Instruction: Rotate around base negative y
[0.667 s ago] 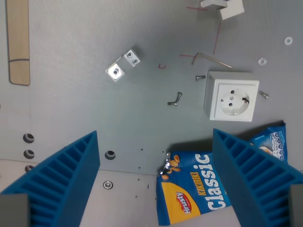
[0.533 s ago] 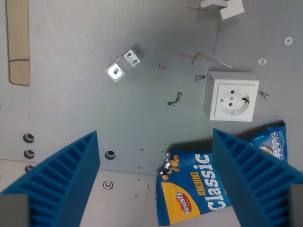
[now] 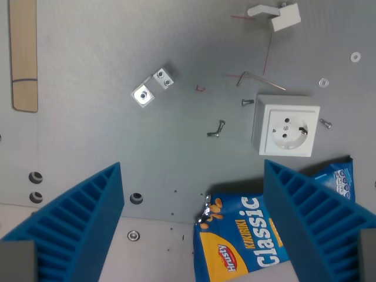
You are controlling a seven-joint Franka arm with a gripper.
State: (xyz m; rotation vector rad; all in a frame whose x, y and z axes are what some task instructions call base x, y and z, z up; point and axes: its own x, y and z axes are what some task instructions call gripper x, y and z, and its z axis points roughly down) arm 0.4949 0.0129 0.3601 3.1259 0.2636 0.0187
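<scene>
My gripper (image 3: 194, 229) hangs open above a grey metal table (image 3: 88, 135), its two blue ribbed fingers (image 3: 76, 226) framing the lower corners of the wrist view. Nothing sits between them. A blue and yellow snack bag (image 3: 241, 238) marked "Classic" lies below, partly hidden behind the finger at the wrist view's right. A white wall socket (image 3: 286, 129) rests on the table just beyond the bag.
A small aluminium bracket (image 3: 151, 89) lies upper left of centre. An Allen key (image 3: 258, 79), loose screws (image 3: 216, 128) and washers (image 3: 355, 57) are scattered near the socket. A white plastic part (image 3: 276, 14) sits at the top edge. A wooden strip (image 3: 23, 56) runs along the left.
The whole scene has slid slightly downward and tilted in the picture, so the camera has moved. The objects stay put and the fingers keep the same spread.
</scene>
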